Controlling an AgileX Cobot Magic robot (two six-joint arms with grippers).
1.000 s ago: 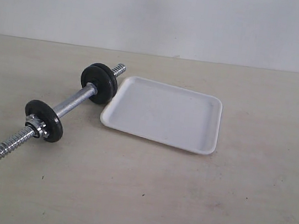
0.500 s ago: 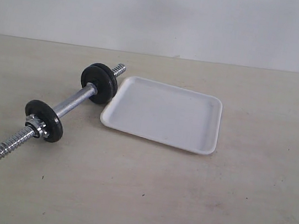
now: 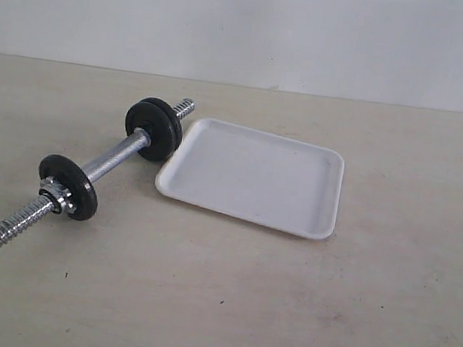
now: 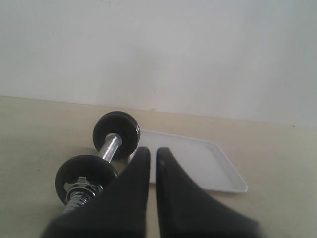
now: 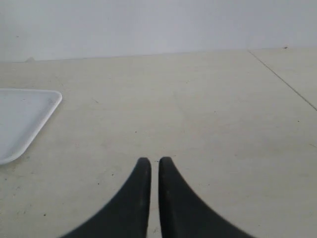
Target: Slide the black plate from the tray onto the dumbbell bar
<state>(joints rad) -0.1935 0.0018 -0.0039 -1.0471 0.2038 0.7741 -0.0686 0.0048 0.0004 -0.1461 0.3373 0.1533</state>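
Black left tool (image 4: 152,151) and right tool (image 5: 154,161) are each closed tight, empty, touching neither tray (image 3: 253,176) nor dumbbell bar (image 3: 113,157)

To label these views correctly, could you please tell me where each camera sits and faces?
Exterior: off the arms, looking down across the table at dumbbell bar and tray; no robot parts.
Left wrist: low, facing bar and tray past shut jaws.
Right wrist: low, facing table and a tray corner past shut jaws.
Shared: all three show the tray.
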